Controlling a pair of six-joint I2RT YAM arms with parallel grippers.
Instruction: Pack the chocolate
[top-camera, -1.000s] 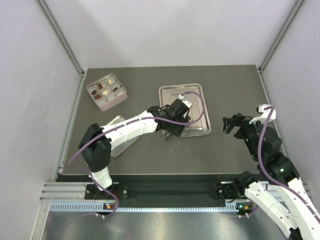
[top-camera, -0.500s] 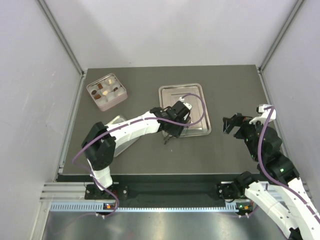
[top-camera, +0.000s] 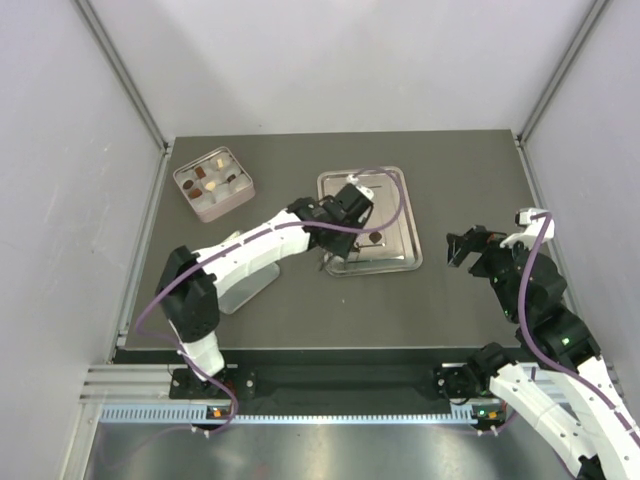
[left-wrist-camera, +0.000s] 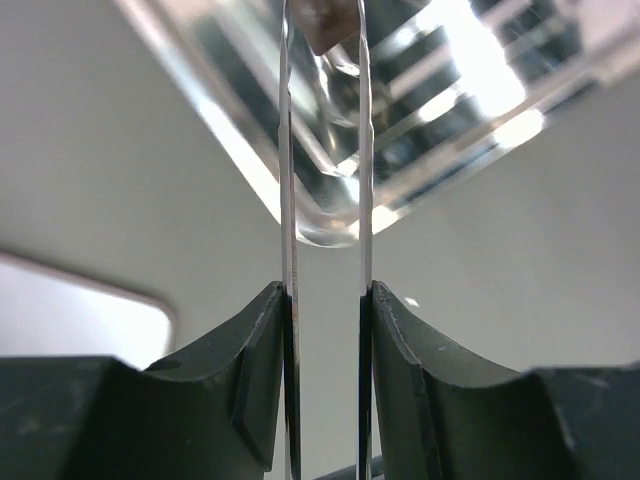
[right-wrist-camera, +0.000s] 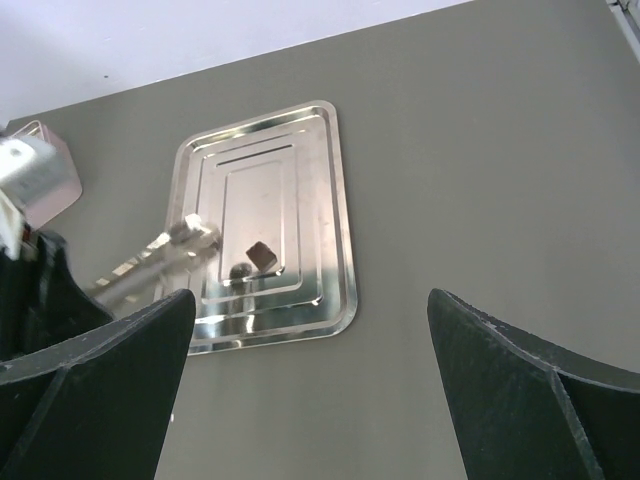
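Note:
One brown chocolate piece (right-wrist-camera: 262, 256) lies on the steel tray (right-wrist-camera: 335, 200), also visible from above (top-camera: 374, 238). My left gripper (top-camera: 333, 240) is shut on metal tongs (left-wrist-camera: 286, 150) over the tray's near left part. In the left wrist view the piece (left-wrist-camera: 325, 25) shows between the two blades at the top edge. In the right wrist view the tongs (right-wrist-camera: 170, 250) end a little short of it. Whether the blades touch it I cannot tell. Several chocolates sit in the pink tin (top-camera: 213, 183). My right gripper (top-camera: 462, 247) is open and empty, right of the tray.
The tin's pale lid (top-camera: 232, 245) lies on the dark table under my left arm, and it also shows in the left wrist view (left-wrist-camera: 70, 310). Metal frame posts and grey walls close in the table's sides and back.
My left gripper has moved with the tongs from the tray's near edge farther back over its left side. The brown piece on the tray now shows. The right arm has not moved.

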